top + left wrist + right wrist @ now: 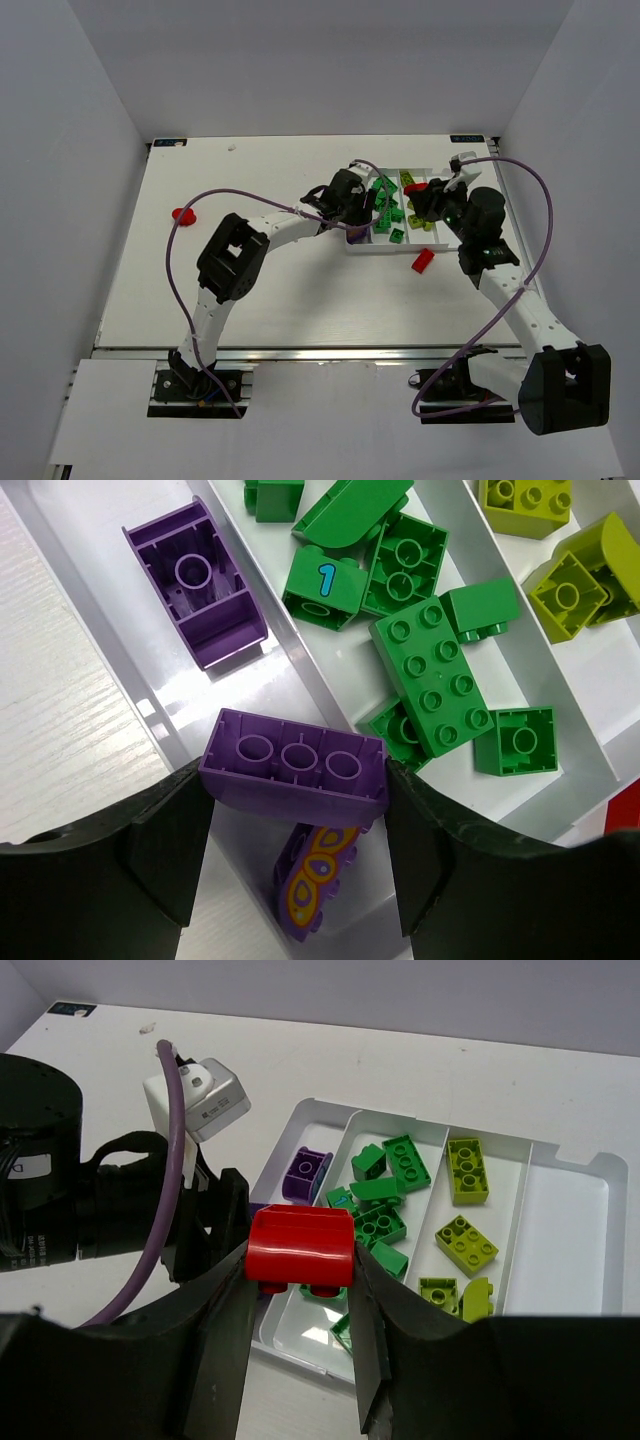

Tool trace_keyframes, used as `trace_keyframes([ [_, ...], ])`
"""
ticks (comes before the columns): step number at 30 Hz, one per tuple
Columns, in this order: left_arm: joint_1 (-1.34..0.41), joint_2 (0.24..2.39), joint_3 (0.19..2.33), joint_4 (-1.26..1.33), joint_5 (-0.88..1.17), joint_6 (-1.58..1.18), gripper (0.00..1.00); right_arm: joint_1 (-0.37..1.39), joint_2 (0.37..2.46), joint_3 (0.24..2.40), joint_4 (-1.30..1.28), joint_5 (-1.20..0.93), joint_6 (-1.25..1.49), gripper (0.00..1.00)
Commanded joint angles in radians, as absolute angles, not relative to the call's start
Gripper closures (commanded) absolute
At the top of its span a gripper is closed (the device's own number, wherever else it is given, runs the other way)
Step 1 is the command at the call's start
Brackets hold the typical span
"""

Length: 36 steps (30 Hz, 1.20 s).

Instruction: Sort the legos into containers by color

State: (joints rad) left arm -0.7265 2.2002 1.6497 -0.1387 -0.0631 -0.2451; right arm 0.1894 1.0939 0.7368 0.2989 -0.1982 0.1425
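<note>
Black fingers [165,850] of the left gripper [297,780] are filling the bottom of the left wrist view. They are clamping a purple brick [293,765] by its two short ends, its hollow underside facing the camera. That brick is hanging over the near end of the tray [287,650], above the outermost compartment on the left arm's side. Beneath it, a purple piece with a yellow and orange print [312,880] is lying on the tray floor. A second purple brick [195,585] is resting upside down farther along the same compartment.

Green bricks [432,675] are piling up in the next compartment over, one of them showing a blue "1" [322,585]. Yellow-green bricks [560,580] are sitting in the third.

The right gripper [300,1265] is squeezing a red brick [300,1245] between its jaws, studs down, and is holding it in the air above the tray.

From overhead, a loose red brick [422,261] is lying on the table [300,300] just outside the tray's near edge. Another red piece [183,214] is sitting well apart from the tray, beyond the left arm.
</note>
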Motion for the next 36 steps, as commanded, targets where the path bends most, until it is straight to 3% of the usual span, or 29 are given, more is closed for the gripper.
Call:
trace_keyframes([
  [1, -0.726, 2.164, 1.648, -0.189, -0.117, -0.218, 0.33, 0.183, 1.101, 0.778, 0.314, -0.212, 0.147, 1.0],
  [5, -0.727, 2.151, 1.649, -0.201, -0.126, -0.209, 0.22, 0.178, 1.104, 0.781, 0.31, -0.213, 0.147, 1.0],
  [10, -0.727, 2.141, 1.644, -0.206, -0.129, -0.207, 0.2, 0.173, 1.111, 0.784, 0.308, -0.215, 0.146, 1.0],
  [15, -0.726, 2.123, 1.643, -0.212, -0.13, -0.209, 0.14, 0.167, 1.114, 0.785, 0.304, -0.213, 0.146, 1.0],
  [17, -0.727, 2.111, 1.641, -0.212, -0.132, -0.21, 0.05, 0.164, 1.117, 0.785, 0.304, -0.213, 0.146, 1.0],
  [22, -0.727, 2.073, 1.632, -0.216, -0.138, -0.206, 0.02, 0.15, 1.127, 0.792, 0.298, -0.204, 0.137, 1.0],
  [27, -0.727, 1.91, 1.531, -0.212, -0.158, -0.172, 0.02, 0.104, 1.196, 0.84, 0.241, -0.189, 0.106, 1.0],
  [36, -0.718, 1.421, 1.165, -0.115, -0.27, -0.198, 0.02, 0.06, 1.587, 1.169, 0.002, -0.098, -0.066, 1.0],
])
